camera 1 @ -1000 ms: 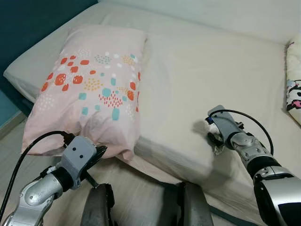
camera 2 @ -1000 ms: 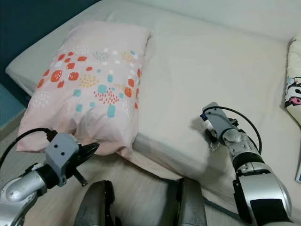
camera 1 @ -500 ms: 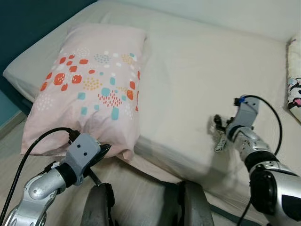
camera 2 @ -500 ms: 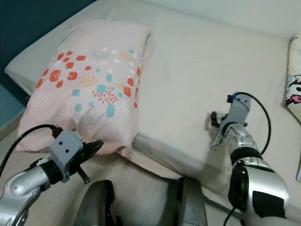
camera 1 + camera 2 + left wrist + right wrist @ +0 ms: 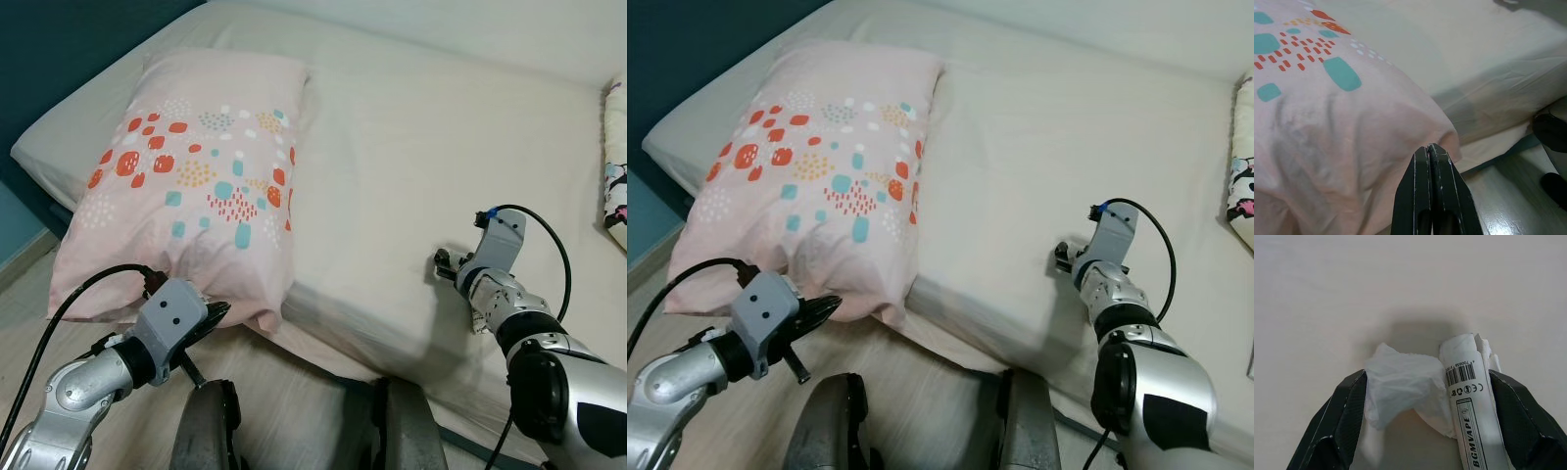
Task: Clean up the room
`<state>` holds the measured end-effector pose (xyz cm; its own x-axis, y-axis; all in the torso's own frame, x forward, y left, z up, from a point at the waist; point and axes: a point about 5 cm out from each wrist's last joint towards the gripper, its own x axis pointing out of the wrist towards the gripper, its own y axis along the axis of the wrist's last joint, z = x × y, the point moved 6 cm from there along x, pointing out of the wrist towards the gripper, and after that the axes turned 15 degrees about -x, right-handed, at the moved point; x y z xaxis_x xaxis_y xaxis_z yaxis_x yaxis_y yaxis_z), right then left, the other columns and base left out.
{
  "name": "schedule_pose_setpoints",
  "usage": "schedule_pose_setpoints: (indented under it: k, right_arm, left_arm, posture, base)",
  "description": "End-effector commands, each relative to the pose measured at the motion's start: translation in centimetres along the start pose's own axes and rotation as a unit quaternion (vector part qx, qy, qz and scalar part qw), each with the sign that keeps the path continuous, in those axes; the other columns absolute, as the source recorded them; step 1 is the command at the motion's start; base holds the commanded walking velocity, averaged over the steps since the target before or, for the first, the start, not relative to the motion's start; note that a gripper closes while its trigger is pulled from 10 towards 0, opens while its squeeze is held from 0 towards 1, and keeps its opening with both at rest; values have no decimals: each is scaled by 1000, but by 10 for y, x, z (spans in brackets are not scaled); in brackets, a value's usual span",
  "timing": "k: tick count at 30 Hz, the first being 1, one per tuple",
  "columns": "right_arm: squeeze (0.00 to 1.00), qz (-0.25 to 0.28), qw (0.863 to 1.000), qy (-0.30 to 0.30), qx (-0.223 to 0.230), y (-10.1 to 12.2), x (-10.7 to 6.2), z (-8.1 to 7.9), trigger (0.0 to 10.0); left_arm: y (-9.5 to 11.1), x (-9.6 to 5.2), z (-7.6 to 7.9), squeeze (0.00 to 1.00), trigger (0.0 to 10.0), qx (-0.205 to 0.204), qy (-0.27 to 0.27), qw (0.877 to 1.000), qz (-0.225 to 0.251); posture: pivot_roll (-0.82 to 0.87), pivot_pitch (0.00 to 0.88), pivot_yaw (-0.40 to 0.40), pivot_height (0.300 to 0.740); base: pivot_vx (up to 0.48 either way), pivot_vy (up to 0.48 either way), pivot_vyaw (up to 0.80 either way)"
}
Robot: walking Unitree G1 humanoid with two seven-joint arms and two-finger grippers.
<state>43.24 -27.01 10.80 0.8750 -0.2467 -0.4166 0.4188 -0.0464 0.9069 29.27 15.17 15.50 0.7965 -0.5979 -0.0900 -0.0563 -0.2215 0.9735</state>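
Looking down, we see: a bed (image 5: 411,147) with a cream sheet, our right arm reaching over its near edge, the left one short of it.
Right gripper (image 5: 1426,382): over the sheet near the bed's near edge, its 2 black fingers (image 5: 1344,416) closed around a crumpled white tissue (image 5: 1400,382) and a white printed wrapper (image 5: 1471,406) with a barcode.
Left gripper (image 5: 1431,152): fingers pressed fully together, holding nothing, tips just beside the near corner of the pillow.
Pillow (image 5: 191,186): pale pink with red, teal and orange spots, lying at the bed's left end, its near corner overhanging the edge.
Second pillow (image 5: 615,147): cartoon print, at the bed's right edge.
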Motion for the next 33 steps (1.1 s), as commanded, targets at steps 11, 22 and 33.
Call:
schedule_pose_setpoints:
  k: [11,22,33]
  right_arm:
    - [0,-98,993,2,-73,-58,-3,6,10000]
    - [0,-119,989,-7,-87,-73,-6,14,0]
    - [0,-112,991,-3,-72,-73,-5,14,0]
  left_arm:
    - [-11,2,21,0,10000,-36,-42,998,-20]
    - [-14,2,33,0,10000,-37,-57,997,-26]
    - [-16,3,41,0,10000,-45,-65,997,-25]
  posture:
    - [195,271,6,555]
    - [198,271,4,555]
    - [182,247,3,555]
  base:
    - [0,0,0]
    - [0,0,0]
    - [0,0,0]
